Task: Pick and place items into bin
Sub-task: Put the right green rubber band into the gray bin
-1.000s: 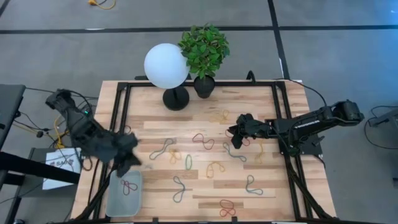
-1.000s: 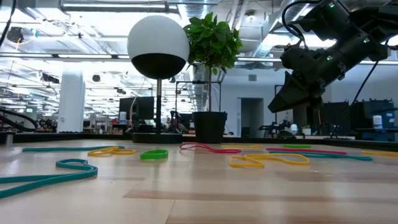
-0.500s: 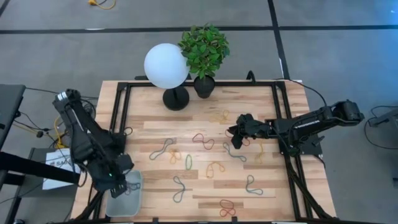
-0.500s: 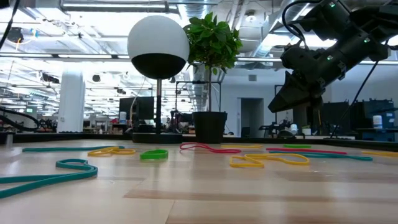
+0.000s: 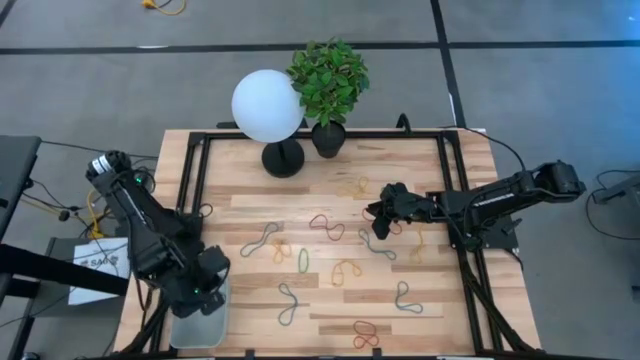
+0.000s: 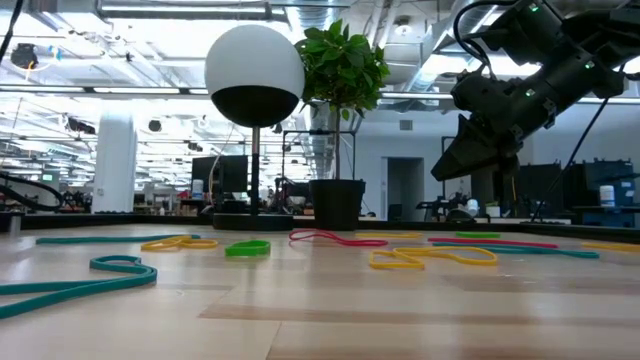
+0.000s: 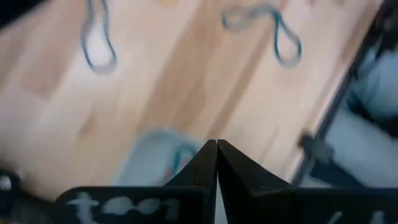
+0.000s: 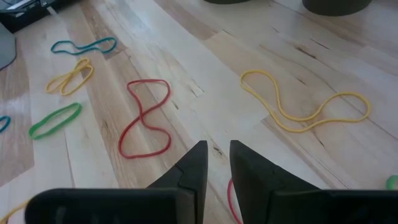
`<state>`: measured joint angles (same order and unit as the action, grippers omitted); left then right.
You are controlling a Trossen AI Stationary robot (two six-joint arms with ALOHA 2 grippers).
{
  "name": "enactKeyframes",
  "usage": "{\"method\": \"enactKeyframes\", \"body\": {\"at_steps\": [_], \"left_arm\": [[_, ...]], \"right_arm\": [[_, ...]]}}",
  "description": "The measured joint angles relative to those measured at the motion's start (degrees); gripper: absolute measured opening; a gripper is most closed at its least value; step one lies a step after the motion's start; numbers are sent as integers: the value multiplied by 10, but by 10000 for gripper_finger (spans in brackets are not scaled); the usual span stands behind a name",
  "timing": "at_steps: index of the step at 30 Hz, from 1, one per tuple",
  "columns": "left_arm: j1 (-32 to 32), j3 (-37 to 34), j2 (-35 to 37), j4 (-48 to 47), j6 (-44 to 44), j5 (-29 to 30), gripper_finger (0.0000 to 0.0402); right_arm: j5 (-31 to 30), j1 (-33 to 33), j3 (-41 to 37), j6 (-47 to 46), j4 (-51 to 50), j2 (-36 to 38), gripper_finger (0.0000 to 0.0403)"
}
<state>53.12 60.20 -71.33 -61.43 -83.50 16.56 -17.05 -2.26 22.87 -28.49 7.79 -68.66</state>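
Several rubber-band items lie flat and scattered on the wooden table, among them a red one, a green one and a teal one. The pale bin sits at the near left corner. My left gripper hangs shut over the bin's far end, pointing steeply down. In the left wrist view the bin is blurred, with a teal loop, held by my left gripper, hanging over it. My right gripper stands at the right of the middle, slightly open above the wood, near a red band.
A white globe lamp and a potted plant stand at the far edge. A black frame runs along the table's sides. A yellow band and a green one lie ahead of my right gripper.
My left gripper has gone toward the table's near edge and down, tipping more steeply downward, and now stands over the bin's far end. My right arm has kept still.
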Motion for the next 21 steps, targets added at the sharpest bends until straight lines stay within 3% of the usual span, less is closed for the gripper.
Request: {"method": "enactKeyframes", "body": {"at_steps": [10,15,21], "left_arm": [[-94,-4,0,-6,149,110,0],[-154,-5,-8,-8,188,112,11],[-217,-5,-43,-7,263,104,56]], "right_arm": [[0,0,0,0,2,0,64],[0,0,0,0,2,0,64],[0,0,0,0,3,0,64]]}}
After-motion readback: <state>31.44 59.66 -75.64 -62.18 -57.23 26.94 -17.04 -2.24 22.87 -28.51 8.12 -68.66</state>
